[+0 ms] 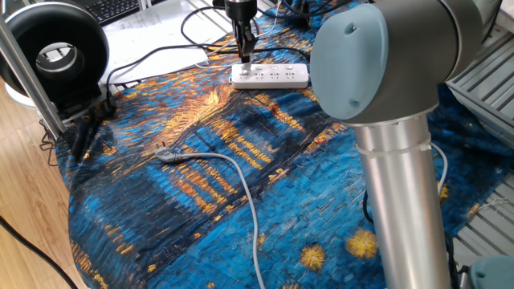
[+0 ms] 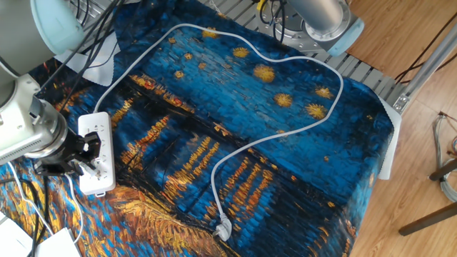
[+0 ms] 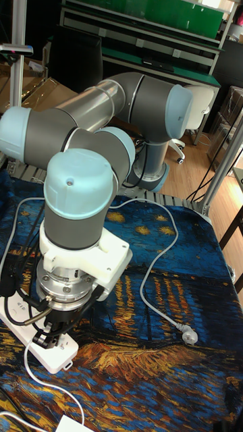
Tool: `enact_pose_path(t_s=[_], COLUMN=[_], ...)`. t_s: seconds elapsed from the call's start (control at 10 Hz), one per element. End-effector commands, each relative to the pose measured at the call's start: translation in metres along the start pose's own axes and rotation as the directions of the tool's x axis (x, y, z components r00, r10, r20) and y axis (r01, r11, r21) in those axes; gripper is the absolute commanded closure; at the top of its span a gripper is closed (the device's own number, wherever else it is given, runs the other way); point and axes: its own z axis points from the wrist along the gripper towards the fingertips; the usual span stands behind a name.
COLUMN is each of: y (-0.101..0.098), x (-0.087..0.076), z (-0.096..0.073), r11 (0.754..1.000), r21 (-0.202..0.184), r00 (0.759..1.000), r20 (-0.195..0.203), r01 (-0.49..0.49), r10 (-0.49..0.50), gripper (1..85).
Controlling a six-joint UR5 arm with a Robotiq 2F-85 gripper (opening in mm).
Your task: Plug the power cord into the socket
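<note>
Gripper (image 2: 84, 151) clamped on power cord plug (image 1: 246, 64), poised over end outlet of power strip (image 1: 270, 75). Risks: prongs off-line, jamming; strip skidding on painted cloth (image 1: 241, 160).

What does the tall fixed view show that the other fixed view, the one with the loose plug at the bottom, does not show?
Only the tall fixed view shows the whole arm, green shelves and a chair. Both fixed views show the wooden floor and the cloth's right edge. Both show the end effector at one end of the socket, and the grey cable with its plug lying loose.
</note>
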Motion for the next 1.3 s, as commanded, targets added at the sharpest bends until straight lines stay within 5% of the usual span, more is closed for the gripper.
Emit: enact_pose_path(t_s=[0.0, 0.3, 0.7, 1.2], y=[-0.005, -0.008, 0.011, 0.000], x=[-0.003, 0.004, 0.001, 0.002], z=[0.002, 0.006, 0.005, 0.013], r11=[1.000, 1.000, 0.998, 0.999], r21=[0.011, 0.012, -0.057, -0.035], r00=[1.000, 1.000, 0.998, 0.999], r20=[0.013, 0.010, 0.059, 0.046], r01=[0.011, 0.024, 0.017, 0.026], r10=[-0.011, -0.024, -0.014, -0.024], gripper=[56.3, 56.7, 56.7, 56.3])
